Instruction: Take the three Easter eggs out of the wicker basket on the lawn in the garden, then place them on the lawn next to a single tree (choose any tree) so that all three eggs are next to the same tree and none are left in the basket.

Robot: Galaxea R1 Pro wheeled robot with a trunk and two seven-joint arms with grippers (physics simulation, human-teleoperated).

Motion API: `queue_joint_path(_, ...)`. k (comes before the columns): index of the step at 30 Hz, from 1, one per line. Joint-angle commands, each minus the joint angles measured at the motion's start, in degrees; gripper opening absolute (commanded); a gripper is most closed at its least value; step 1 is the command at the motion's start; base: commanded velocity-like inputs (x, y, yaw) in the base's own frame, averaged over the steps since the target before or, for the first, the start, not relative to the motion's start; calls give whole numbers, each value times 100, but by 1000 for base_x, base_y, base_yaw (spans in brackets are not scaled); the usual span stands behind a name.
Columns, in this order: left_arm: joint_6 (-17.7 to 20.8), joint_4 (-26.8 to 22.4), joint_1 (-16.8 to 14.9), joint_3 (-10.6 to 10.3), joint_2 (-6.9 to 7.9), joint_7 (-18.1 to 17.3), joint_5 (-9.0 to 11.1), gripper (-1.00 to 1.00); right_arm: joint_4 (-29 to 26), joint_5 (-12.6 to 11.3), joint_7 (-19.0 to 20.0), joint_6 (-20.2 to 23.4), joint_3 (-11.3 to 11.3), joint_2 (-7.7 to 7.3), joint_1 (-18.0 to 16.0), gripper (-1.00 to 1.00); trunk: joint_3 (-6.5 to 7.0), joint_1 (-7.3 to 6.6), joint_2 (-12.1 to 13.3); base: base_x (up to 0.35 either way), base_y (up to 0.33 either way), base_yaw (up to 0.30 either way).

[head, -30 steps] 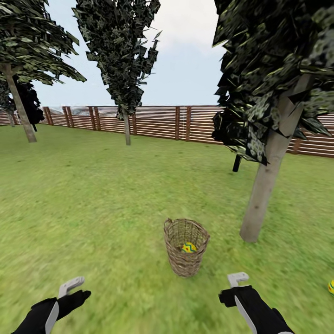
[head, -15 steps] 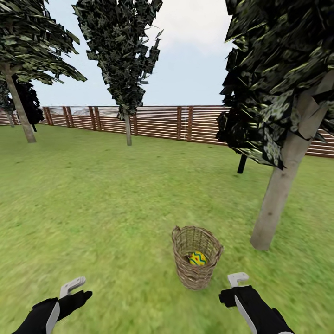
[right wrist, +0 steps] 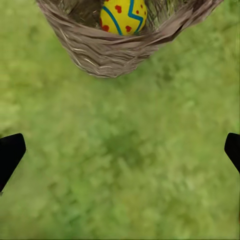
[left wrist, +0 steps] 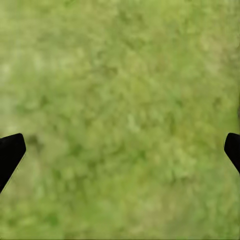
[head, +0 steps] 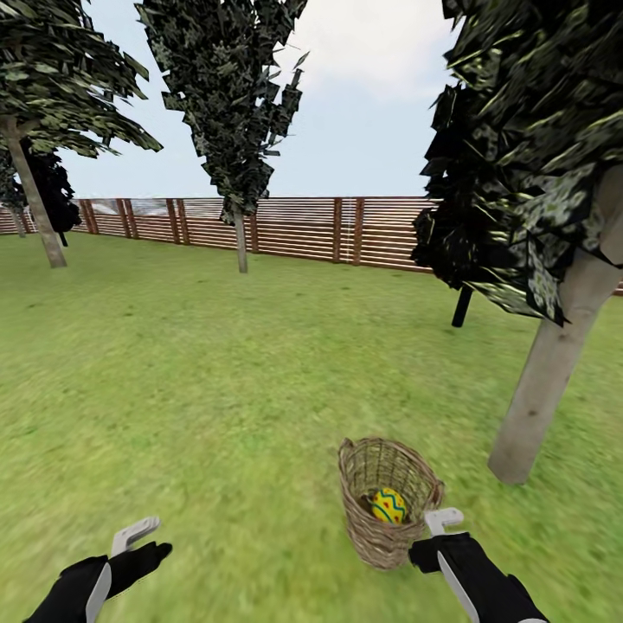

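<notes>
One Easter egg lies in the wicker basket, just ahead of the right claw, clearly the nearer arm. Both claws hang spread wide and empty, the left claw well off over bare lawn.

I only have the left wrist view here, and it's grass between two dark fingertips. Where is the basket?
Observer: In the head view the wicker basket stands on the lawn just ahead of the right gripper.
Operator: Anything in it?
Observer: One Easter egg shows inside, yellow with a blue zigzag and red dots.
Operator: Any tree close by?
Observer: A pale-trunked tree rises from the grass just beyond the basket on the robot's right.
</notes>
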Motion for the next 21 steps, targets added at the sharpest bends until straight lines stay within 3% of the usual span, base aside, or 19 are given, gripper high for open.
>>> queue_joint_path(1,24,-7,-6,45,-5,-53,-60,100,-10,11,-17,38,32,-6,-3,100,-6,3,-3,263,190,0)
queue_joint_path(21,24,-7,-6,44,-5,-46,-60,100,-10,10,-15,33,32,-6,-3,100,-6,3,-3,263,190,0)
